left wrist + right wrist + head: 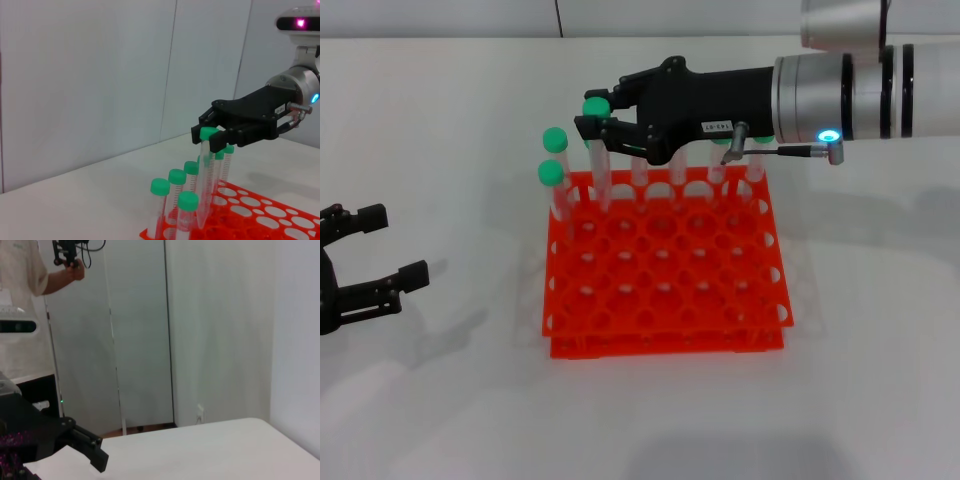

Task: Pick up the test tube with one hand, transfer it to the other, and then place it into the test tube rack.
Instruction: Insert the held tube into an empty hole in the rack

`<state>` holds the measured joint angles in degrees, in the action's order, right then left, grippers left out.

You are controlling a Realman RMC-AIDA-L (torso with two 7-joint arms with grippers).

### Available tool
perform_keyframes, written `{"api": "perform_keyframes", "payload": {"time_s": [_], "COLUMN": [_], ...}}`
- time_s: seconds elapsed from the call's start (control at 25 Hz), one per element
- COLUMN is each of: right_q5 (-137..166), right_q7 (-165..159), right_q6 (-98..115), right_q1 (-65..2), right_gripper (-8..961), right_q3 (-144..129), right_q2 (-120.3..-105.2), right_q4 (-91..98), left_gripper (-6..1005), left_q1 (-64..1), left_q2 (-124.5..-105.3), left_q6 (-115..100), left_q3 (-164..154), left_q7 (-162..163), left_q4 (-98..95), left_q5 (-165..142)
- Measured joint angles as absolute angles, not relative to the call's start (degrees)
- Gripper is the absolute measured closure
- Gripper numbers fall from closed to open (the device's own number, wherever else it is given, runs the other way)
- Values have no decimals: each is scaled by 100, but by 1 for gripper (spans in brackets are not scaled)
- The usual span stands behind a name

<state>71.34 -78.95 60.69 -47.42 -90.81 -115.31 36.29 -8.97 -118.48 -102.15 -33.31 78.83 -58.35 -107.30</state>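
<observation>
The orange-red test tube rack (665,345) stands mid-table, also seen in the left wrist view (260,210). My right gripper (592,112), the one with a white label, reaches over the rack's back left corner and is shut on the test tube (601,170) just under its green cap. The tube (205,190) hangs nearly upright with its tip down at the rack's holes. My left gripper (395,245) rests open and empty at the table's left edge, well apart from the rack.
Other green-capped tubes (551,173) stand along the rack's left corner and back row (176,176), close beside the held one. A person stands far off by the wall (30,270). White table surrounds the rack.
</observation>
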Motion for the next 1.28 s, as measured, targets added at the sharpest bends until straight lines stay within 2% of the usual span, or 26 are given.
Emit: {"api": "perform_keyframes", "payload": {"time_s": [1.28], "right_q5": [7209], "right_q7": [-8067], "right_q6": [5783], "right_q1": [-4711], "right_gripper": [583], "right_q3": [-9237], "right_q2": [-11602], "right_q4": [3666], "left_gripper": [105], "left_q1": [-896], "left_q2": [-11873], "left_q6": [-10157], "left_q3": [-3331], "left_q7": [7884], "left_q4": [-5836], "left_q5": [-10731]}}
